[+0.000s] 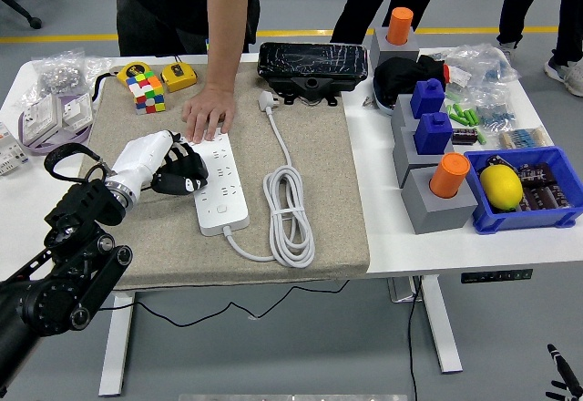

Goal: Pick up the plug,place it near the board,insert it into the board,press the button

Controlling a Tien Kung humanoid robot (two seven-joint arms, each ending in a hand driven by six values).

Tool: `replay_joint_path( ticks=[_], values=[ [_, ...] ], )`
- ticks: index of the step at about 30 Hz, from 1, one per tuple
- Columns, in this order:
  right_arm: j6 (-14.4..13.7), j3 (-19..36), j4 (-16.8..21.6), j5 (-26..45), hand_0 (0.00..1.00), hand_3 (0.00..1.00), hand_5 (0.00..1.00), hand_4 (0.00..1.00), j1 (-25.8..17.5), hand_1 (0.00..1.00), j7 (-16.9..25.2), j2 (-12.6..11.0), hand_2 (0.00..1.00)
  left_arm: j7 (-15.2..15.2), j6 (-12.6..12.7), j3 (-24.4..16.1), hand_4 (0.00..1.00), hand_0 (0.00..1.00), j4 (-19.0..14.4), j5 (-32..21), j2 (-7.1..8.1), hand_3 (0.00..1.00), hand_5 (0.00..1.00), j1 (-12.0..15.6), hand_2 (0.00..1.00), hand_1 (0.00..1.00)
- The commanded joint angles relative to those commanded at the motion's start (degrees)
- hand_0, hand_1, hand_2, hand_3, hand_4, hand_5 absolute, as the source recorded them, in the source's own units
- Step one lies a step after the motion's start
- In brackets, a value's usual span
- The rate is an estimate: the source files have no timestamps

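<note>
Left fingers: black fingers (pixel 185 171) of the left hand (pixel 173 169) were curled loosely, tips at the left edge of the power strip (pixel 219 185); whether they actually touched it could not be told; held nothing.
Right hand: black fingers just in view at the bottom-right corner.
Person's hand: one hand (pixel 209 114) lay flat, fingers spread, on the strip's far end, just beyond the robot fingers.
Power strip: one, white, long, several socket rows, lying on the beige mat (pixel 319 173) directly right of the fingers; small button near its near end.
Plug: one white plug (pixel 268 100), unplugged, lay on the mat beyond and right of the fingers, well apart from them, near the black box (pixel 314 62).
Cable: one white cord (pixel 288 210), coiled in loops right of the strip, running from the strip's near end to the plug.
Counts: one Rubik's cube (pixel 147 89) beyond the fingers; two orange cylinders (pixel 449 174) and two blue blocks (pixel 436 131) on grey bases far right; one lemon (pixel 501 186) in one blue bin (pixel 547 215).
</note>
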Motion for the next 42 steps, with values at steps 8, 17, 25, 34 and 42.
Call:
replay_joint_path(
  ticks=[8,17,25,34,42],
  values=[
    [0.00,0.09,0.00,0.09,0.998,0.854,0.998,0.998,0.08,0.864,-0.01,-0.02,0.782,-0.17,-0.39,-0.91,0.679,0.279,-1.01,0.66,0.52,0.218,0.253,-0.59,0.168,0.141],
    [-0.03,-0.17,0.00,0.38,0.998,0.853,0.998,0.998,0.13,0.864,0.01,-0.02,0.782,-0.66,-0.81,-1.12,0.688,0.278,-1.77,0.65,0.91,0.223,0.245,-0.79,0.169,0.131],
    [0.08,-0.44,0.00,0.67,0.998,0.853,0.998,0.998,0.16,0.864,-0.15,-0.01,0.781,-3.04,2.13,-2.44,0.696,0.283,-3.67,-1.67,0.55,0.260,0.257,-0.69,0.197,0.152],
    [0.10,-0.50,0.00,0.68,0.998,0.850,0.998,0.998,0.09,0.864,-0.12,0.02,0.781,-4.99,-2.05,-3.01,0.998,0.439,-4.11,-6.01,0.42,0.734,0.527,-0.49,0.696,0.661],
    [0.11,-0.46,0.00,0.81,0.998,0.849,0.998,0.998,-0.10,0.864,-0.10,0.12,0.782,-5.18,-2.28,-2.37,0.998,0.842,-3.12,-5.38,-0.04,0.923,0.607,-0.18,0.887,0.896]
  ],
)
